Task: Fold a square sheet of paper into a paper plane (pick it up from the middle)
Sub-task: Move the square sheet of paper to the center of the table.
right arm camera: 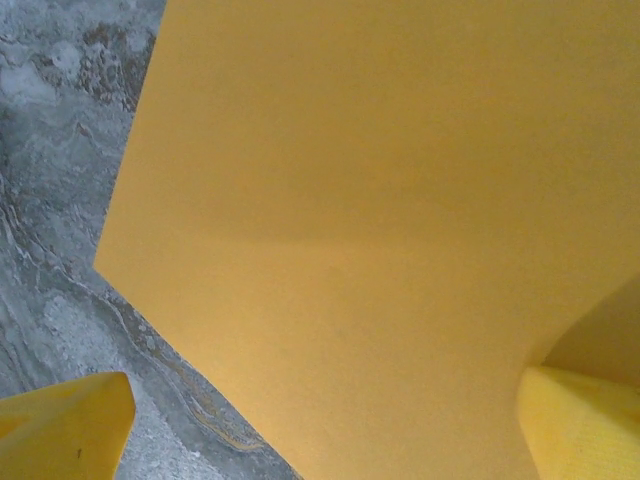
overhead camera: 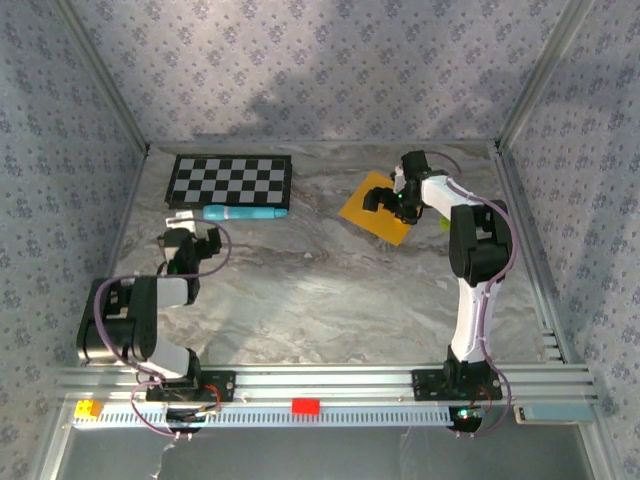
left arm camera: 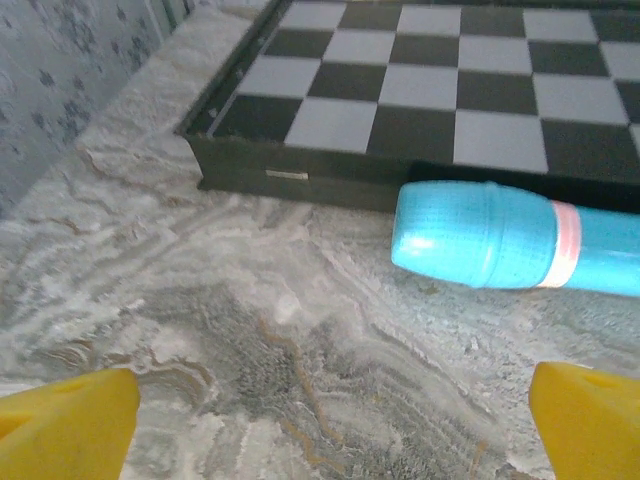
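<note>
Your right claw (overhead camera: 390, 203) stands wide open, straddling the square sheet of paper (overhead camera: 360, 212). The sheet lies on the worktop (overhead camera: 320, 290) just right of the middle, turned diamond-wise, one corner toward the back wall. Your left claw (overhead camera: 192, 242) gapes empty near the light-blue cylinder (overhead camera: 245, 213).

patterned walls (overhead camera: 330, 70), grey marbled tabletop (overhead camera: 330, 300)

The marbled table (overhead camera: 330, 290) bears a checkerboard (overhead camera: 230, 181); a blue cylinder (overhead camera: 245, 213) beside it; an orange sheet (overhead camera: 360, 213) apart.
</note>
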